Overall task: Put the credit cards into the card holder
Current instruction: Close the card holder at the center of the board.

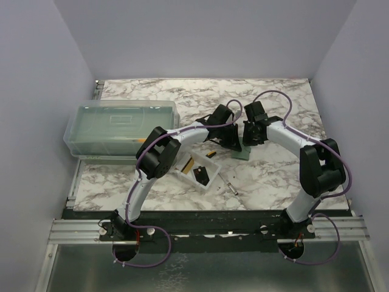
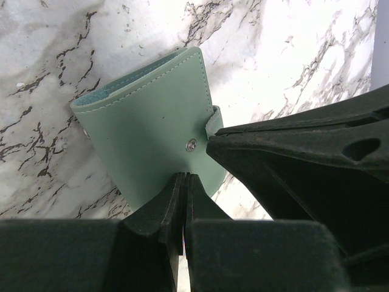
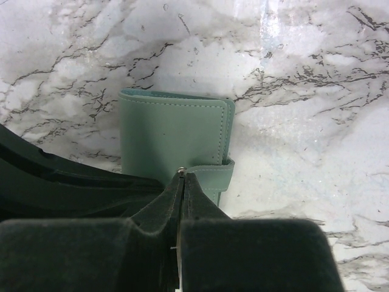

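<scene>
The card holder [image 2: 146, 121] is a sage green wallet, folded shut, held tilted over the marble between both grippers; it also shows in the right wrist view [image 3: 170, 134] and the top view [image 1: 242, 154]. My left gripper [image 2: 185, 177] is shut, its tips gripping the holder's near edge just below the snap stud [image 2: 191, 145]. My right gripper [image 3: 181, 173] is shut with its tips on the end of the holder's strap [image 3: 216, 173]. A black credit card [image 1: 202, 176] and a gold credit card [image 1: 189, 164] lie in a small clear tray [image 1: 182, 175].
A large translucent lidded box [image 1: 118, 128] stands at the back left. An orange-handled tool [image 1: 211, 154] lies by the tray, and a thin metal-tipped tool [image 1: 230, 185] lies in front of it. The two grippers almost touch over the holder.
</scene>
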